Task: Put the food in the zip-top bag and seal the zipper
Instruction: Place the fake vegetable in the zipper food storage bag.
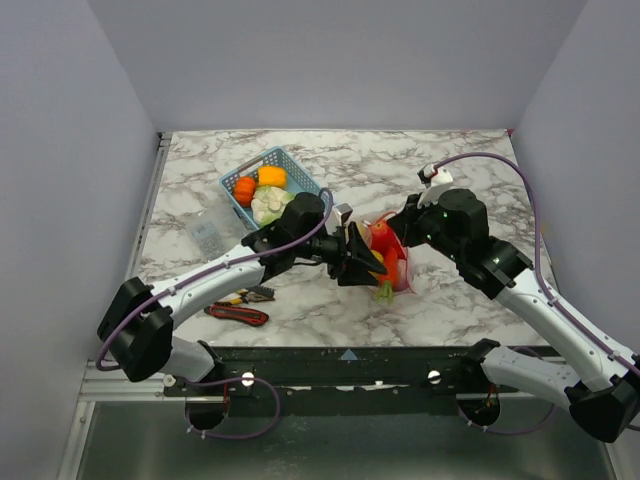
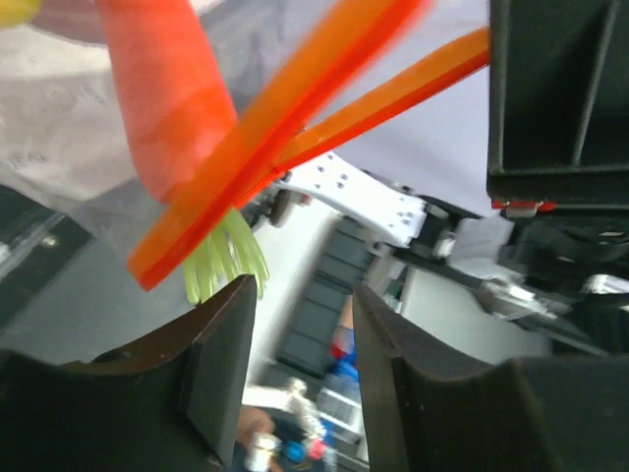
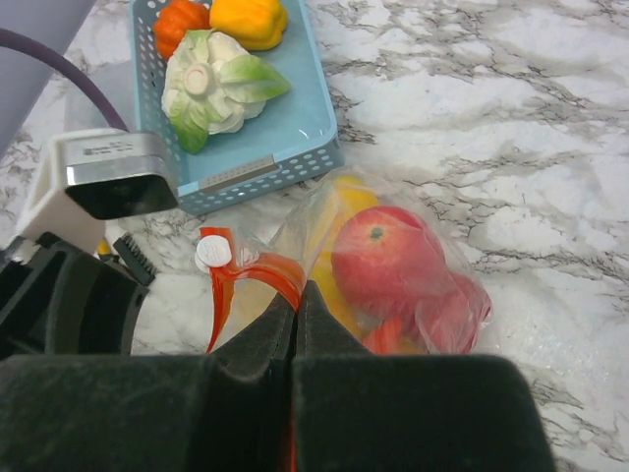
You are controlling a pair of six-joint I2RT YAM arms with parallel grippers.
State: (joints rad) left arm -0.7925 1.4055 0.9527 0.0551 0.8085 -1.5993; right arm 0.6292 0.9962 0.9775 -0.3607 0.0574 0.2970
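Near the blue basket (image 3: 319, 108), the zip-top bag (image 3: 462, 295) is held upright, its mouth well above the marble table, partly filled. I can make out a red apple (image 3: 388, 261), a yellow piece (image 3: 346, 197) behind it, and a carrot (image 2: 167, 88) whose green top pokes out near the mouth. So the loading looks done. An orange piece (image 3: 182, 18), a yellow pepper (image 3: 251, 15) and a white-and-green vegetable (image 3: 211, 93) still sit in the basket. The zipper (image 3: 257, 270) is not sealed; in the left wrist view its two orange-red strips cross each other with a gap between them, and in the right wrist view the strip loops open. The right gripper (image 3: 297, 295) has its fingers pressed together on that strip, pinching the mouth edge and holding it up. The left gripper (image 2: 303, 295) sits right at the mouth with its jaws apart and nothing between them. By my reckoning the loading is finished, with only the zipper left to run shut.
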